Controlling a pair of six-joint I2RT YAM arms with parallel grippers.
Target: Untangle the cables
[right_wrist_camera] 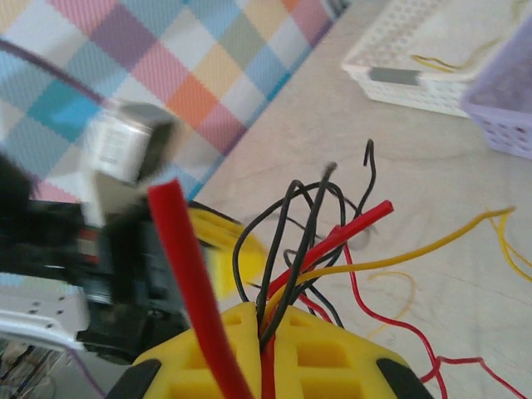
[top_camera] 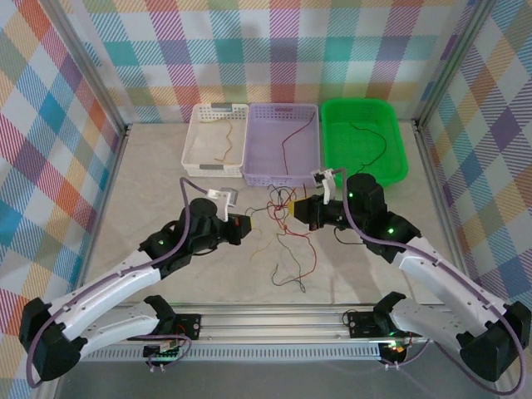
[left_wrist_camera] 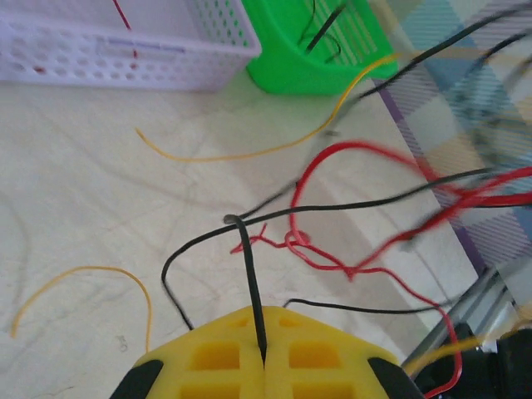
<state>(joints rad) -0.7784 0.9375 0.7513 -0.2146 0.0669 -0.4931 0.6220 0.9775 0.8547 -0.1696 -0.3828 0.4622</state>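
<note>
Thin red, yellow and black wire cables (top_camera: 287, 233) lie tangled mid-table, light and limp; your left gripper (left_wrist_camera: 264, 359) pinches one black strand (left_wrist_camera: 249, 283) at 12 o'clock, your right gripper (right_wrist_camera: 268, 332) clamps a bundle (right_wrist_camera: 291, 249); grip near the knot (left_wrist_camera: 295, 241)

Seen from above, the cables (top_camera: 287, 241) between the two arms are too thin to tell which strand crosses over which. In the left wrist view, the bottom edge cuts off the left gripper (left_wrist_camera: 264, 359), red and black strands smear into blur toward the right edge, and the top edge crops the lilac basket (left_wrist_camera: 125, 58) and green basket (left_wrist_camera: 291, 71). In the right wrist view, a red cable (right_wrist_camera: 195, 274) near the lens is out of focus, the left arm's wrist (right_wrist_camera: 116, 266) behind it is blurred, and the bottom edge cuts off the right gripper (right_wrist_camera: 268, 332).
</note>
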